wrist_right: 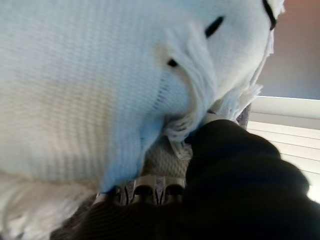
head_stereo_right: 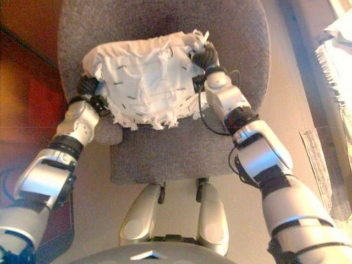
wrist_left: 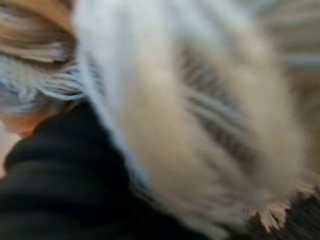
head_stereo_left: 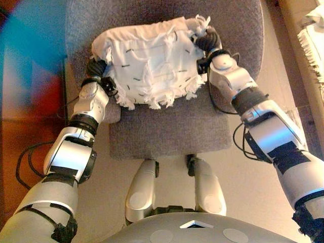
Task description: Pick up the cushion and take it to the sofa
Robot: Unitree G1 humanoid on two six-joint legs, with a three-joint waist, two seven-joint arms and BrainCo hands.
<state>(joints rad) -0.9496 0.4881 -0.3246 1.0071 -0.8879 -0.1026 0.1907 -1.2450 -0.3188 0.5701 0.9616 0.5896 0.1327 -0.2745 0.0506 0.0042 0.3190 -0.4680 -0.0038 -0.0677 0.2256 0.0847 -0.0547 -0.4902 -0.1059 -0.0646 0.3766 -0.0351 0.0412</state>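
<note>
A white knitted cushion (head_stereo_left: pixel 149 63) with fringes and short dark stitches lies over the back half of a grey upholstered chair seat (head_stereo_left: pixel 167 131). My left hand (head_stereo_left: pixel 96 71) is pressed against the cushion's left side, and my right hand (head_stereo_left: pixel 207 41) against its right side. Only the dark ribbed covers of both hands show, and the rest is hidden by the cushion. The right wrist view shows the cushion (wrist_right: pixel 90 85) bulging over my right hand (wrist_right: pixel 235 180). The left wrist view shows the cushion (wrist_left: pixel 200 110) close up and the dark cover of my left hand. I cannot tell whether the cushion is lifted off the seat.
The chair's grey backrest (head_stereo_left: pixel 152 12) rises behind the cushion. A white fringed cloth (head_stereo_left: pixel 311 35) lies at the far right edge. A black cable (head_stereo_left: pixel 23 162) loops out from my left arm. Pale floor runs in front of the chair.
</note>
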